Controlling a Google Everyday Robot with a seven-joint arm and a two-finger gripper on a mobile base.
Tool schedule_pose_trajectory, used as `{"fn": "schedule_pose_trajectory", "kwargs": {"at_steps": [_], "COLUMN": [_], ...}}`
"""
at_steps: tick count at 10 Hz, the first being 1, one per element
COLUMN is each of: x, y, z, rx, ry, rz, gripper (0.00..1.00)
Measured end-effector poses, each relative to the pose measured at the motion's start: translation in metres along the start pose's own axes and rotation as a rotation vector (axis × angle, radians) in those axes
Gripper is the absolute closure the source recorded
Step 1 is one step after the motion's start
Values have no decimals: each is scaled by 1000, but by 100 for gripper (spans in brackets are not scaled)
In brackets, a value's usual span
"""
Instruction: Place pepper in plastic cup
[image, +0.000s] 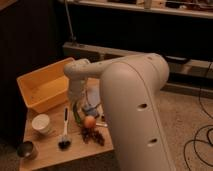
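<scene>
Where the pincer hangs: pincer (76, 104) low over the middle of the wooden worktop (50, 156), at the end of the white arm (135, 110), just in front of the yellow bin.
Pincer state: closed tight, and as far as I can see from here it has the upper end of the pepper.
Pepper: slim, dark green pepper (76, 114) pointing down from the pincer, between the brush and the orange fruit, its lower end near the wood.
Yellow bin (30, 82): at the back left of the worktop, open side up, only its plain yellow floor in view.
White cup (40, 126): front left of the bin, upright; contents I cannot tell.
Metal bowl (21, 147): dark and shiny, at the front left corner; its inside is too dark to judge.
Brush (64, 131): white handle, black bristles toward the front edge.
Orange fruit (89, 121): round, right of the pepper, with a dark clump (94, 136) just in front of it.
Count: three containers, plus one each of pepper, brush, orange fruit and clump.
Writing: none I can read.
</scene>
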Motion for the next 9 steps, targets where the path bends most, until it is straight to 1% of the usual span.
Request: {"fn": "schedule_pose_trajectory", "kwargs": {"at_steps": [1, 2, 3, 4, 5, 6, 7, 8, 9], "x": [-18, -35, -50, -58, -60, -57, -48, -41, -34], "y": [-6, -5, 0, 0, -1, -3, 2, 10, 15], "z": [-14, -23, -26, -26, -25, -23, -19, -20, -26], "rx": [0, -2, -2, -6, -11, -19, -23, -19, -7], "ry": [-13, -21, -21, -18, -11, -3, 6, 0, -8], "rz": [-14, -30, -46, -54, -58, -58, -68, -76, -80], "gripper": [96, 96, 96, 96, 96, 96, 96, 96, 96]}}
